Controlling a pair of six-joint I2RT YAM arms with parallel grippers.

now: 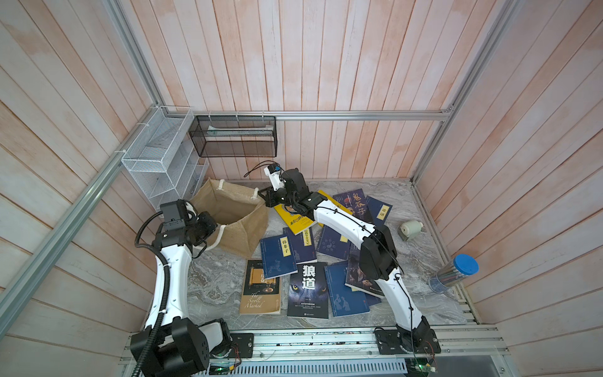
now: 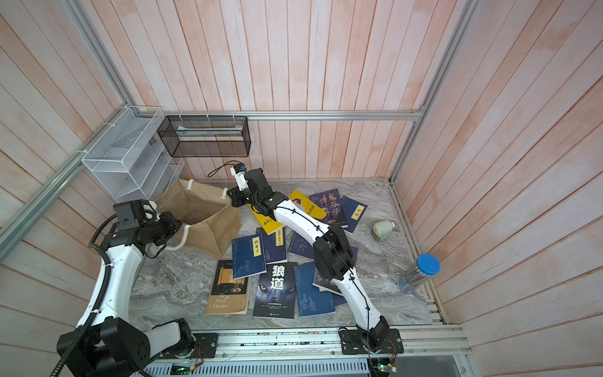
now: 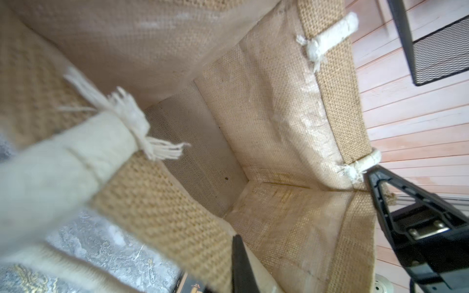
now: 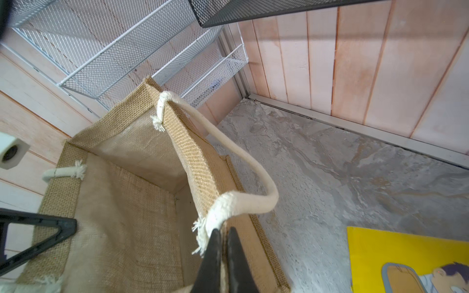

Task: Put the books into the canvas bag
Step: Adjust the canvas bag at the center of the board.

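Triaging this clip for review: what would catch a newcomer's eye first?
Both grippers pinch the open, empty canvas bag at the back left: the left gripper on its near rim, the right gripper on the far rim beside a rope handle. About a dozen books lie scattered on the marble table beside it.

tan boxy burlap bag point(image 1: 243, 233): coarse matt weave, smoother lining inside. thick white rope handles point(image 4: 229, 147): soft, frayed ends. paperback books point(image 1: 308, 290): glossy covers. grey marbled tabletop point(image 1: 215, 284): smooth, slight sheen. pink-white plank walls point(image 1: 326, 65): matt wood. white rack point(image 1: 156, 153), black basket point(image 1: 235, 137): painted metal mesh.
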